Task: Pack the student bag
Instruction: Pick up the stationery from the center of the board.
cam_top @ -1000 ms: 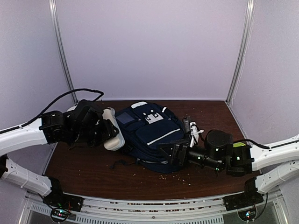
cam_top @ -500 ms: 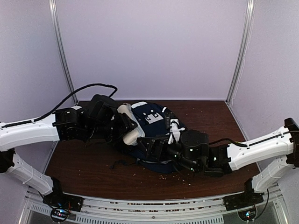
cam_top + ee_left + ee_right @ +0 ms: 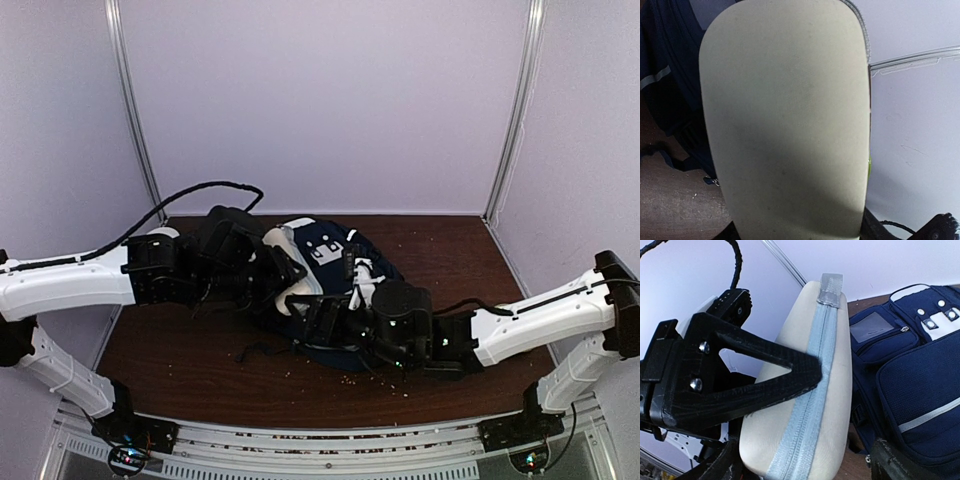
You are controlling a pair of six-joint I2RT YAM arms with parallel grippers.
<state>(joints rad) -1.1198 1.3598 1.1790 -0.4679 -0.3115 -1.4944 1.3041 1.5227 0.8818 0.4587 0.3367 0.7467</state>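
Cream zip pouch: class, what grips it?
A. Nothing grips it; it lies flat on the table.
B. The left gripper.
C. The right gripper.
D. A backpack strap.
B: the right wrist view shows a black finger of the left gripper pressed on the cream zip pouch, beside the navy backpack.

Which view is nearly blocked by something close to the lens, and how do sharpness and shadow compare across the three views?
Left wrist: the cream pouch fills the frame, soft and featureless, its lower half shaded. Right wrist: crisp, with the pouch's zip and the student bag mesh legible. Top external: evenly lit, but the dark bag blends into the dark table.
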